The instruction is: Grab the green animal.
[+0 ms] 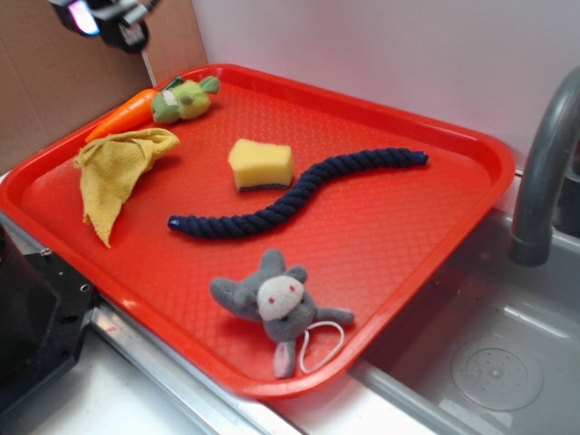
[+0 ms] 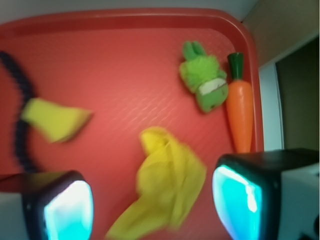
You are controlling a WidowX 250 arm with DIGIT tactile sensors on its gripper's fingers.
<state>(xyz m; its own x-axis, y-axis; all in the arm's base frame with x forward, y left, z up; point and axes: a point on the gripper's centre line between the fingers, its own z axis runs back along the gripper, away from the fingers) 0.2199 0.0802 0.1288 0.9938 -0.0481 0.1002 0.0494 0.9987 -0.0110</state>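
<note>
Fuzzy green animal (image 2: 204,82) on a ribbed red tray (image 1: 426,236)

It lies touching a smooth orange carrot (image 2: 239,116); crumpled yellow cloth (image 2: 167,185) nearby. The gripper (image 2: 152,206) hangs above, fingers apart.

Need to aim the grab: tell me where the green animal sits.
In the exterior view, the green animal lies at the tray's far left corner, right beside the carrot, just beyond the yellow cloth.
</note>
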